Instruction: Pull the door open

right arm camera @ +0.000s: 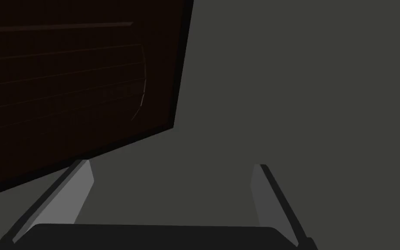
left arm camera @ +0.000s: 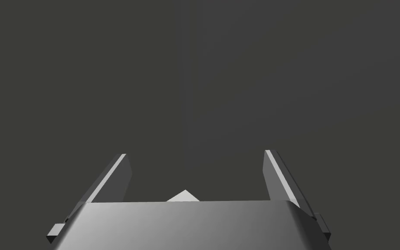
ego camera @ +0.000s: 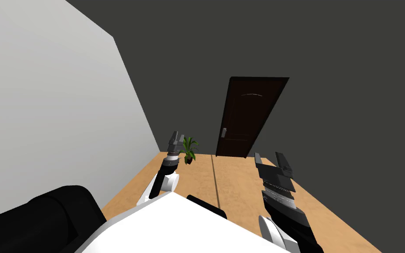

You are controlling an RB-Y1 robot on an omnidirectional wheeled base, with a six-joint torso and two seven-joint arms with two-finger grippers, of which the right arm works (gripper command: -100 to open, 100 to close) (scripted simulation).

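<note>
The right gripper [right arm camera: 172,173] is standing open, its two blades spread wide and holding nothing, and it is pointing toward an upper corner of the dark brown door [ego camera: 247,116] and the dark grey wall [ego camera: 338,79] beside it. The left gripper [left arm camera: 195,160] is likewise hanging open and empty. The door is sitting shut in the far wall, well apart from both hands across the wooden floor [ego camera: 236,184], with a potted plant [ego camera: 189,150] standing to its left. I am judging it a stiff, heavy hinged panel that is going to swing rather than flex. Its flat face is offering no grip, so the small pale handle [ego camera: 224,132] at its left edge is looking like the place to clamp, though it may be slipping between thin blades. No brand, label or writing is showing legibly anywhere
</note>
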